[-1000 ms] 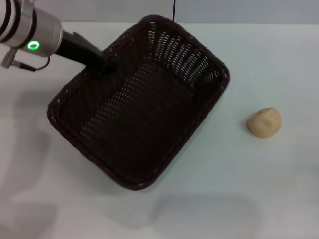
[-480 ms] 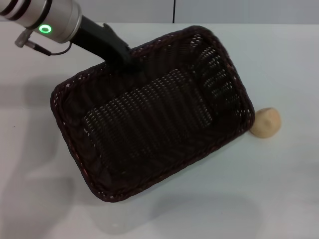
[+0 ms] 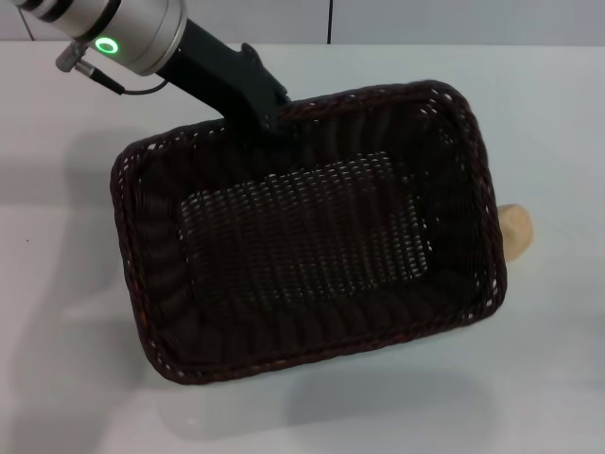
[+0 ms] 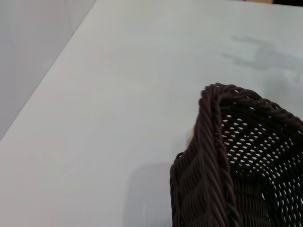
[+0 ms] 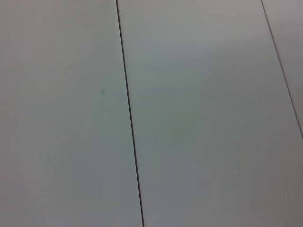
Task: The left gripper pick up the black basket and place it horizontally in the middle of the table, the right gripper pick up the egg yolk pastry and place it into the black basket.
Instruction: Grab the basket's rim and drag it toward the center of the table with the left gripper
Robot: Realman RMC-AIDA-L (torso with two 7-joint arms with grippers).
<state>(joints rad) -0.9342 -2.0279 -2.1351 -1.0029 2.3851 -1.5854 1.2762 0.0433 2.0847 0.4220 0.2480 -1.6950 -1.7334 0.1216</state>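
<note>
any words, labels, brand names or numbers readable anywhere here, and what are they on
None can be read in any view.
The black basket shows only plain weave.
The left gripper shows a green ring light but no lettering.
The egg yolk pastry and the table are unmarked.

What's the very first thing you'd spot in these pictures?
The big black basket, filling the middle of the white table, with the left gripper clamped on its far rim. Next, the glowing green ring on that arm, and the egg yolk pastry peeking out behind the basket's right side.
</note>
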